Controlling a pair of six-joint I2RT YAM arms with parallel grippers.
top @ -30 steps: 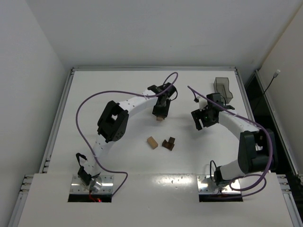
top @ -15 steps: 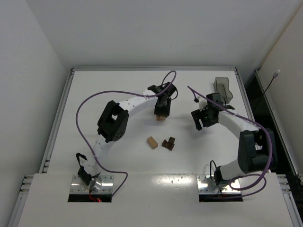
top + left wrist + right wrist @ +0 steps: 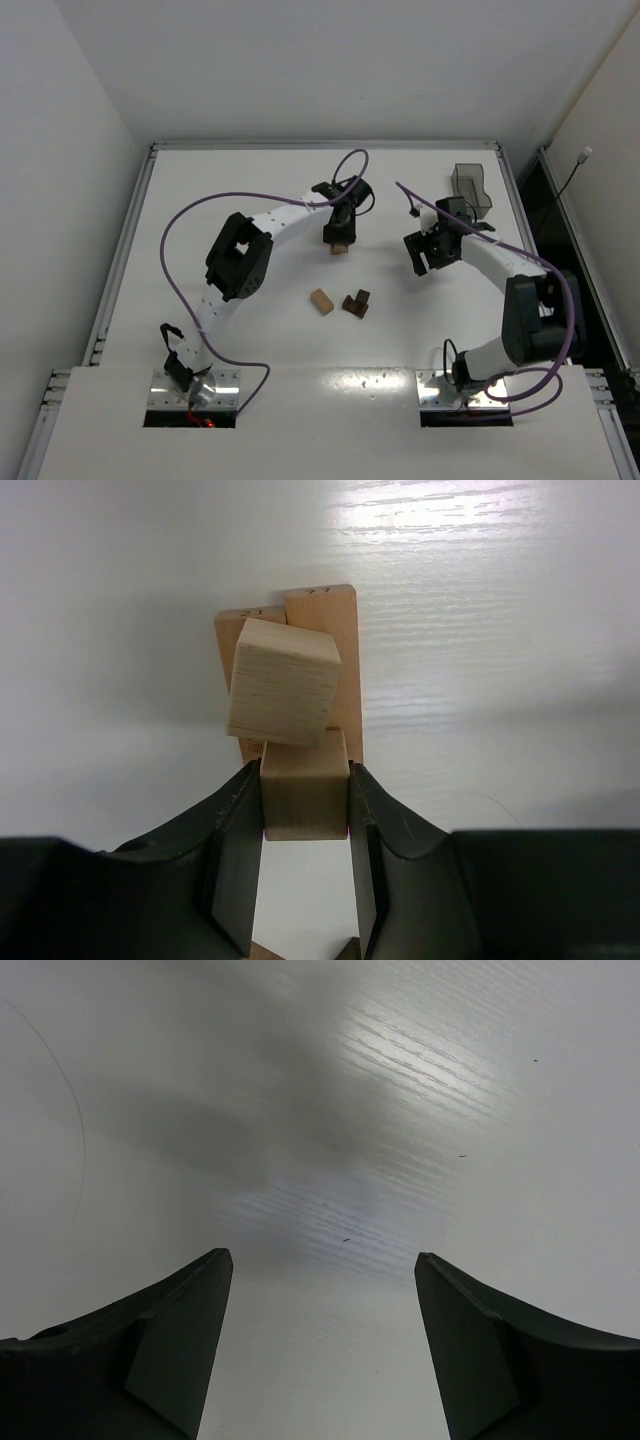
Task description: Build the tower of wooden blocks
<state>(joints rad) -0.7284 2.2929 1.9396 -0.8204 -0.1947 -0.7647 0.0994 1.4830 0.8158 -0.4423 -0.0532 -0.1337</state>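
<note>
My left gripper (image 3: pixel 338 238) is shut on a light tan wood block (image 3: pixel 305 798), held between both fingers at their tips. In the left wrist view, just beyond it, a tilted tan cube (image 3: pixel 283 685) sits on two flat tan pieces (image 3: pixel 335 620) that lie side by side on the table; the held block is next to this small stack. A loose tan block (image 3: pixel 321 301) and dark brown blocks (image 3: pixel 355 304) lie nearer the arm bases. My right gripper (image 3: pixel 424 255) is open and empty over bare table, as the right wrist view (image 3: pixel 320 1260) shows.
A smoky translucent plastic bin (image 3: pixel 470 186) stands at the back right, beyond the right gripper. Purple cables loop over both arms. The white table (image 3: pixel 200 190) has a raised rim along its back, left and right.
My left gripper with its tan block has shifted only slightly, right then back left, at the stack. The right arm and the loose blocks have not moved.
</note>
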